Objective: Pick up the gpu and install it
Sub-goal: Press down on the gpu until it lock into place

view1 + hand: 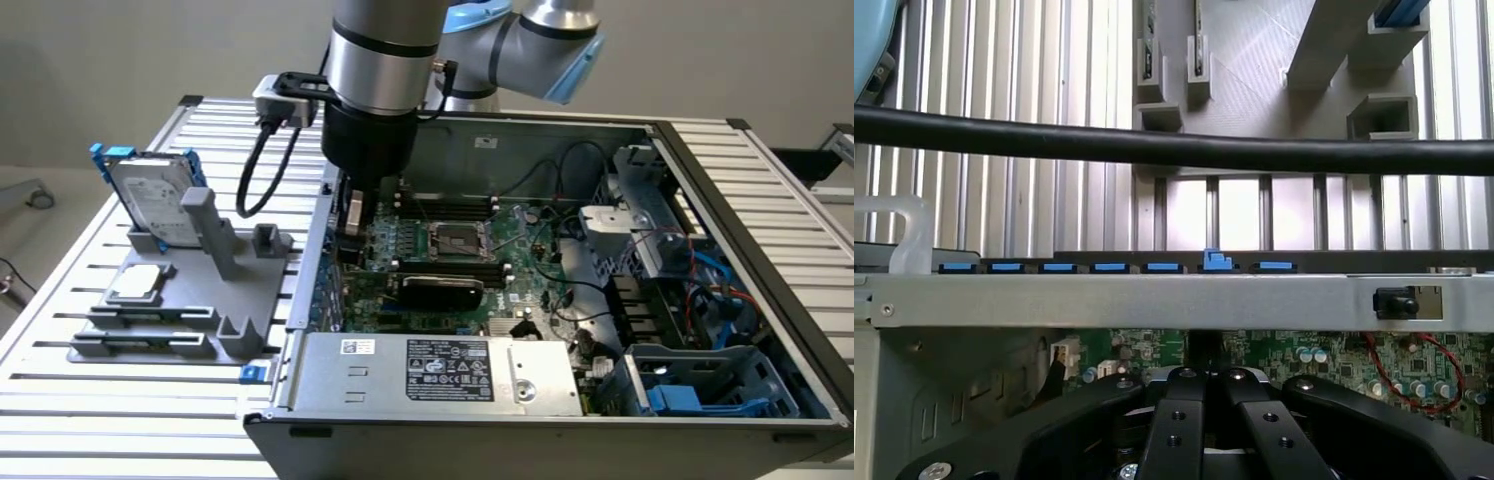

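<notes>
GPU (354,215) | gripped by closed end effector (1206,385) | inside computer case (747,190)

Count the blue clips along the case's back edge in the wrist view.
7 blue clips, in one row along the case edge; the sixth stands raised. More may hide beyond the frame.

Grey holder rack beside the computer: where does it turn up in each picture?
Exterior view: the grey holder rack sits on the slatted table, at the exterior view's left of the computer case, with a hard drive standing in it.
Wrist view: the rack lies beyond the black cable, outside the case.
Shared landmark: the case's metal side wall, between rack and motherboard.
</notes>
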`<state>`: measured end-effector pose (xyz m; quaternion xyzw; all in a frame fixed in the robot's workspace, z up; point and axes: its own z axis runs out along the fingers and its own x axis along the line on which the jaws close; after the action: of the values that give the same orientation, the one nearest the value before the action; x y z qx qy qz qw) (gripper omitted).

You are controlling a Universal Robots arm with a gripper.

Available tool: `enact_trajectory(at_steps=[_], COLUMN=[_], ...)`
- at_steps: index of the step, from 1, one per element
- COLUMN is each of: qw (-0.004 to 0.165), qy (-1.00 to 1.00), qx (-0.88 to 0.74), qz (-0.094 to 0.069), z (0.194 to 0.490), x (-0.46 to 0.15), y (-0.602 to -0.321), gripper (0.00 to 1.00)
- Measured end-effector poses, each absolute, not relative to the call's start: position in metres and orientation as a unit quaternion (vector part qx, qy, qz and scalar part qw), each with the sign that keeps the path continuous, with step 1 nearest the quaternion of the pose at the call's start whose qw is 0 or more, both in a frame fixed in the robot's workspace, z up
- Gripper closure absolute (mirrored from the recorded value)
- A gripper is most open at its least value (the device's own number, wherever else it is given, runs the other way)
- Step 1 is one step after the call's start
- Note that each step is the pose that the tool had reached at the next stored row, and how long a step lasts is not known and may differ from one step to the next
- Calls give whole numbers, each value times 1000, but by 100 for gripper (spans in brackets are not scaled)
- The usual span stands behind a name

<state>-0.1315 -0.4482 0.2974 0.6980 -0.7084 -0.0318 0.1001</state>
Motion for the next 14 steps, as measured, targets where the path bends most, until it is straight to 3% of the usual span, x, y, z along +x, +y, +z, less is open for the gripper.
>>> enact_trajectory(at_steps=[14], qw=[99], qy=[-728], qx=[678], qz=[-34], z=[296], x=[-131], y=[-447], gripper=[89])
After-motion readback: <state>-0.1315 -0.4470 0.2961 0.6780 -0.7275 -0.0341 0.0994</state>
